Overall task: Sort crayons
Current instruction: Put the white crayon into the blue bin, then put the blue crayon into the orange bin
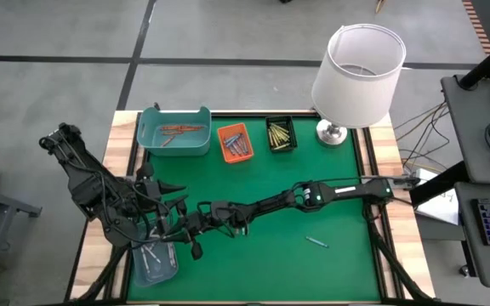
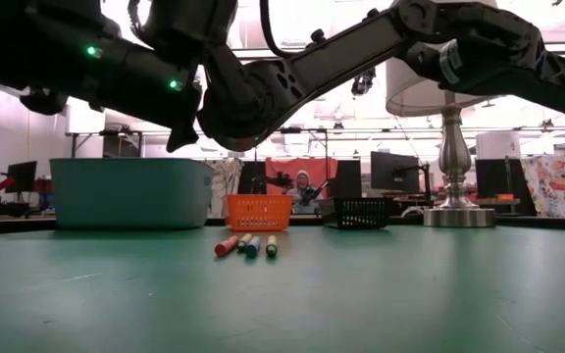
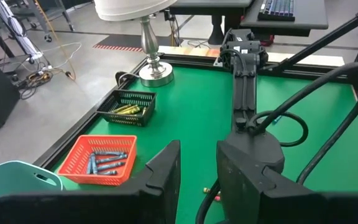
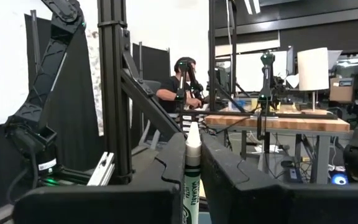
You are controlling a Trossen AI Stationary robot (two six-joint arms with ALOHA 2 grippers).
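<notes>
My right gripper (image 4: 192, 155) reaches across to the table's left part (image 1: 196, 228) and is shut on a green-labelled crayon (image 4: 192, 180) with a pale tip. My left gripper (image 3: 197, 174) is open and empty beside it (image 1: 173, 219). Several loose crayons (image 2: 246, 245), red, blue and yellow-green among them, lie on the green mat below the arms. One blue crayon (image 1: 316, 241) lies alone at the near right. Reddish crayons lie in the teal tray (image 1: 175, 129), blue-grey ones in the orange tray (image 1: 235, 142), yellow-green ones in the black tray (image 1: 281, 134). My right gripper pinches the crayon's labelled body (image 4: 192, 190) between its two fingers. The crayon stands crosswise to the fingers, and its pale tip (image 4: 193, 134) sticks up above them. The fingers are about level and point toward the table's left side. The crayon is held above the mat.
A clear tray (image 1: 154, 263) with silvery crayons sits at the near left corner under the left arm. A white-shaded lamp (image 1: 357, 72) stands at the far right corner. The mat's middle and right (image 1: 313, 195) lie open. A person sits far off in the room (image 2: 303, 188).
</notes>
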